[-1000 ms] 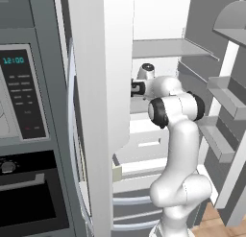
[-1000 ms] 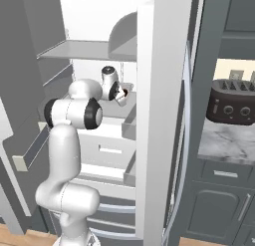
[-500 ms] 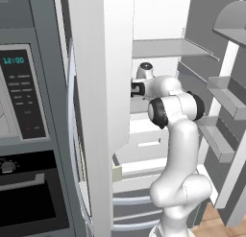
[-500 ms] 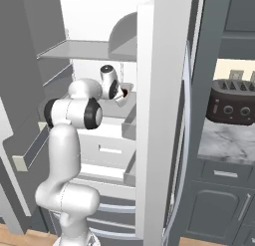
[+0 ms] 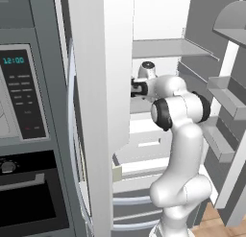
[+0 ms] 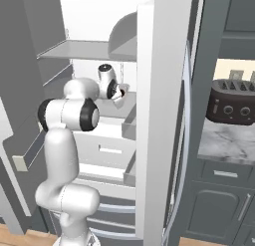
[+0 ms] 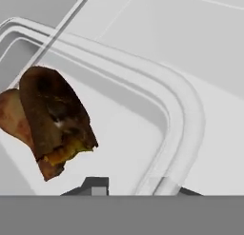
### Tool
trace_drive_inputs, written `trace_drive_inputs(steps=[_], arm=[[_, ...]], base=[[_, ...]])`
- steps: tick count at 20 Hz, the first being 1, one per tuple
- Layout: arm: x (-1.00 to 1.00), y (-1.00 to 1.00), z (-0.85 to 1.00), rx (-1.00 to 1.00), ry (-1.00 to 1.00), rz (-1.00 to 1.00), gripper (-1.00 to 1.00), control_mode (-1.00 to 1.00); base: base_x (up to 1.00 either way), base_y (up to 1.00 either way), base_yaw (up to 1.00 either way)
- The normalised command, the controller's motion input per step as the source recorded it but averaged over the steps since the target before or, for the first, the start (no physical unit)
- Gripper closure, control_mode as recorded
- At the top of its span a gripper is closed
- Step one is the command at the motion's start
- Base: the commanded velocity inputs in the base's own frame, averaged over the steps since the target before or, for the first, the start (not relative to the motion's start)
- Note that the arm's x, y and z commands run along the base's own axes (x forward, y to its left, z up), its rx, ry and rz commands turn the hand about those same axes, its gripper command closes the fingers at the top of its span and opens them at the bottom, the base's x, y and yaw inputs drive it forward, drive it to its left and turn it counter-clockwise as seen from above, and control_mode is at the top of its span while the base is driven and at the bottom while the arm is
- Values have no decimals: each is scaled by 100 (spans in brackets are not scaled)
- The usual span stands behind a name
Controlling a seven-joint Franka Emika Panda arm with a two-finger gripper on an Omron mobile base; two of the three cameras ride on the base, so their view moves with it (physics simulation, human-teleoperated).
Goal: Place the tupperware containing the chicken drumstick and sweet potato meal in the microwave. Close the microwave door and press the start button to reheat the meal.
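Left base view
Microwave (image 5: 21, 87): built into the grey wall, left of the open fridge; black side panel with cyan digits.
Microwave door (image 5: 4, 118): just an edge of it shows at the left border, beside the panel.
Oven (image 5: 29, 195): directly under the microwave, dark window, a knob at its top left.
Fridge (image 5: 158, 49): right of the microwave, doors swung open, white inside with a grey shelf high up.
Arm (image 5: 180, 135): stands in front of the fridge and reaches into it below that shelf.

Right base view
Arm (image 6: 64, 140): rises left of the fridge's white door edge and bends into the fridge.
Gripper (image 6: 121, 94): inside the fridge, under the grey shelf, pointing toward the door edge.
Toaster (image 6: 234, 103): dark, on a marble worktop (image 6: 224, 140) right of the fridge.

Hand view
Tupperware (image 7: 181, 120): clear, rounded-corner rim close under the camera, on the white fridge shelf.
Meal (image 7: 47, 122): brown roasted piece with an orange bit, lying inside the tupperware near its left side.
Fingers (image 7: 97, 185): one tip inside the rim, the other outside it; they straddle the tupperware's wall, but whether they pinch it I cannot tell.
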Motion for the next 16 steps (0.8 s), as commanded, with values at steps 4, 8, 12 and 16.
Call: trace_drive_inputs(steps=[4,8,12,16], arm=[[-100,0,0,0,0,-6,100,-100],[-100,0,0,0,0,-13,100,-100],[-100,0,19,0,-2,-12,100,-100],[-100,0,49,2,-4,-7,100,-100]], base=[[0,0,0],[0,0,0],[0,0,0],[0,0,0]])
